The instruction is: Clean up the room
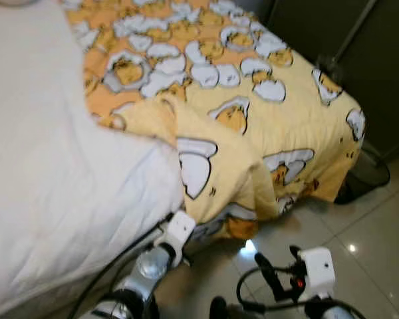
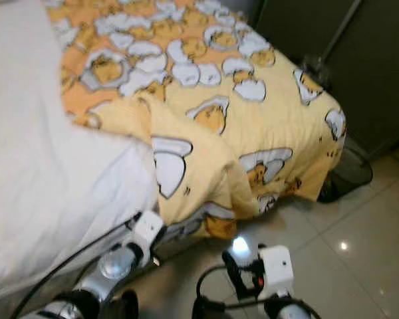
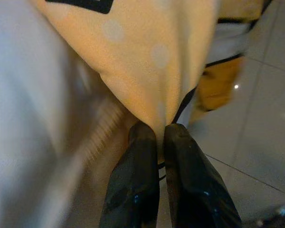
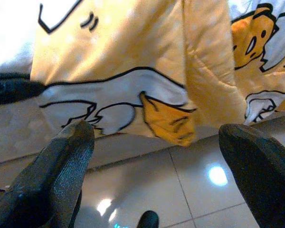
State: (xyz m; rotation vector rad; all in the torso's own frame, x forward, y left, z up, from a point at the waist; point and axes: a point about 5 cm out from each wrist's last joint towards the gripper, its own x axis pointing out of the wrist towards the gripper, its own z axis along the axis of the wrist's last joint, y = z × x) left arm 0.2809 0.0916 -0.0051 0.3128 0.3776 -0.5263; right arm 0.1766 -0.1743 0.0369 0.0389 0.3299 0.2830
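A yellow blanket [image 1: 219, 100] printed with cartoon eggs covers the far part of the bed, and its corner hangs over the bed's near edge toward the floor. A white sheet [image 1: 46, 166] lies bare on the bed's near left part. My left gripper [image 3: 160, 130] is shut on the hanging edge of the blanket, low at the bedside, with its wrist [image 1: 179, 229] just below the fold. My right gripper [image 4: 156, 129] is open above the floor, a little short of the blanket's hanging corner [image 4: 166, 114], with nothing between its fingers [image 1: 269, 272].
Glossy tiled floor [image 1: 359, 246] runs along the bed's right side. A black mesh bin [image 1: 367, 176] stands at the bed's far corner. A dark cabinet [image 1: 366, 60] rises behind it. A black cable [image 1: 113, 266] runs along my left arm.
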